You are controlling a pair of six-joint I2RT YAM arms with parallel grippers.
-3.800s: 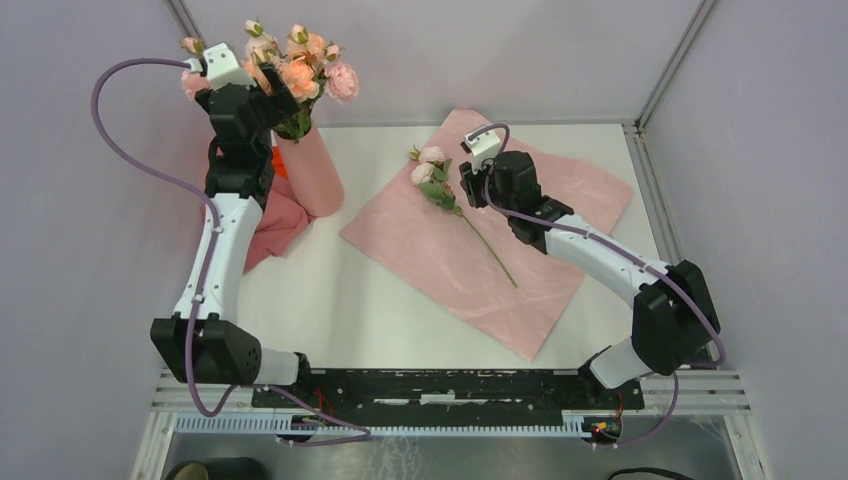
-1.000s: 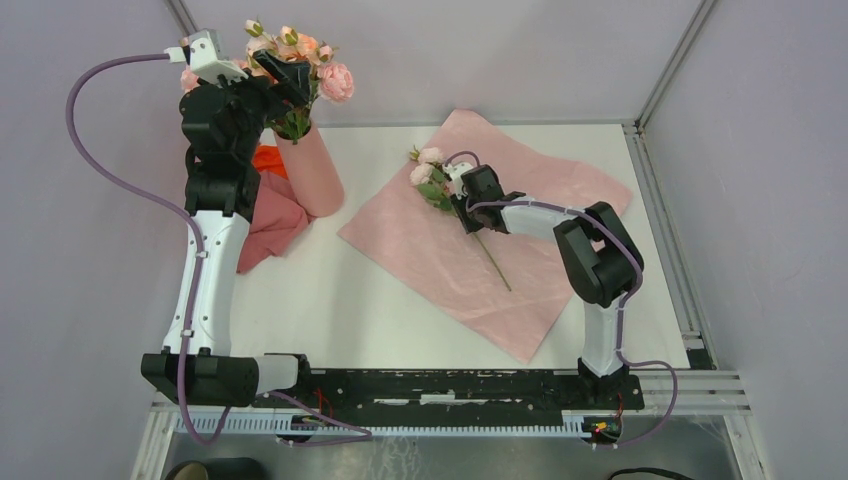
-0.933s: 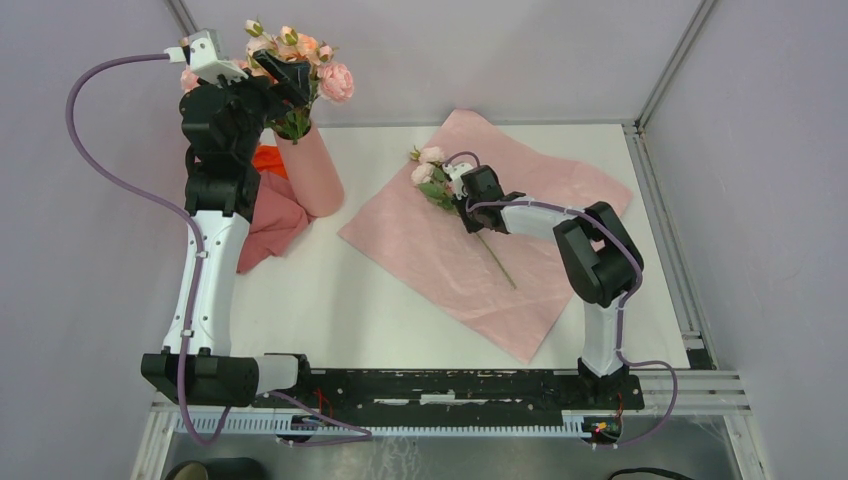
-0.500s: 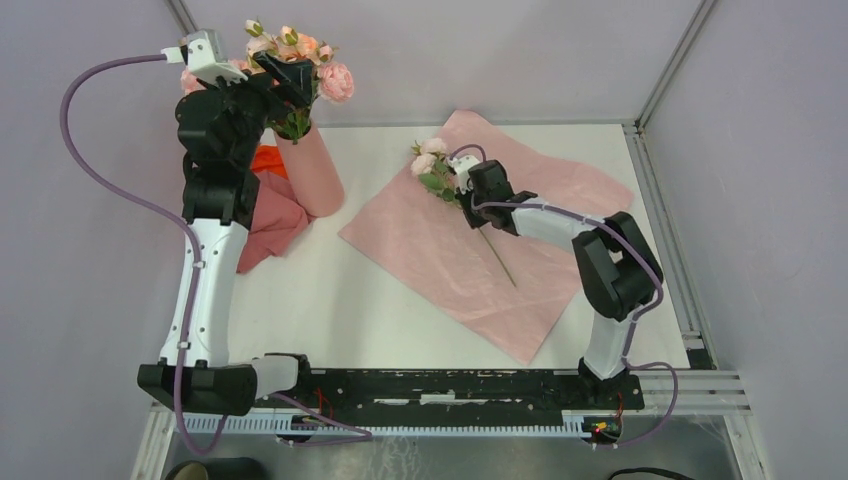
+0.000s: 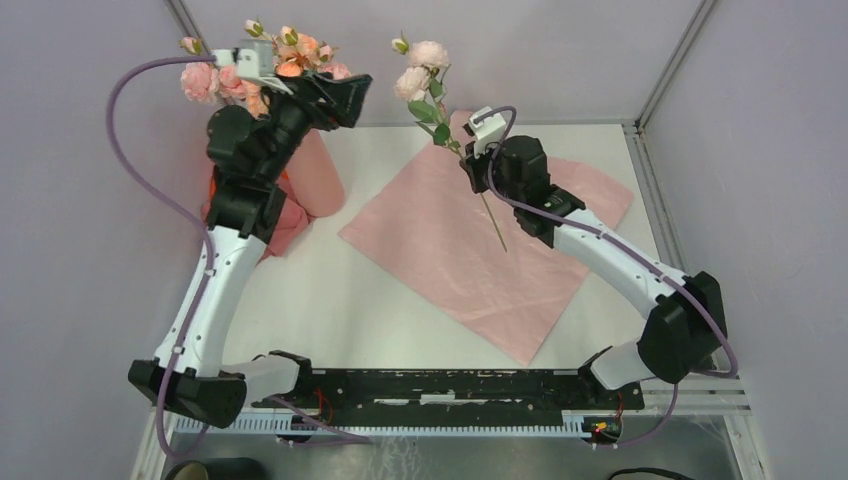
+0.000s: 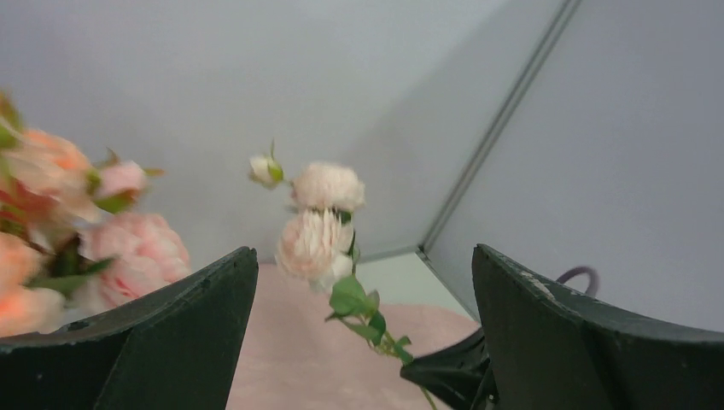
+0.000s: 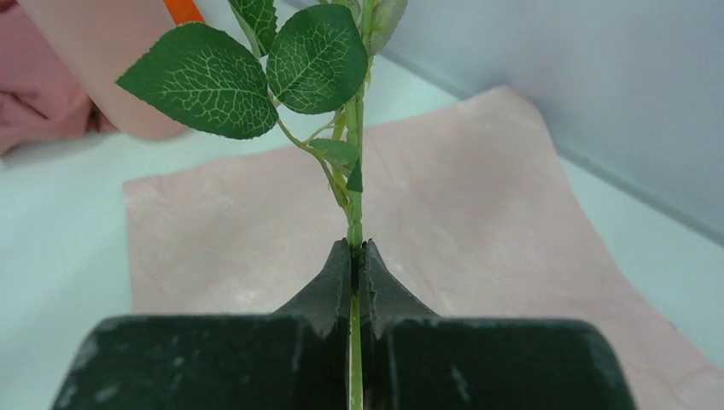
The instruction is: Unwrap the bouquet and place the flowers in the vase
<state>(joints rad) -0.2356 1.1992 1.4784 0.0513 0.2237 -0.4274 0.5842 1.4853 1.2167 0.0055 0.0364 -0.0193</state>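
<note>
My right gripper (image 5: 474,166) (image 7: 354,248) is shut on the thin green stem (image 7: 354,196) of one pale pink rose (image 5: 421,66) and holds it upright in the air above the bouquet's flat pink sheet (image 5: 470,255). The stem's lower end (image 5: 498,235) hangs below the fingers. The pale-pink vase (image 5: 325,182) stands at the back left with several roses (image 5: 245,72) in it, partly hidden by my left arm. My left gripper (image 5: 345,92) (image 6: 363,256) hovers open beside those blooms and faces the held rose (image 6: 320,243).
A salmon-pink cloth (image 5: 288,224) lies bunched left of the vase, with a bit of orange cloth (image 7: 183,10) behind it. Grey walls close in at the back and both sides. A metal rail (image 5: 450,385) runs along the near edge.
My right gripper shut on the rose's stem and lifted it off the pink sheet, up and toward the back. My left arm swung right, across the vase's blooms.
</note>
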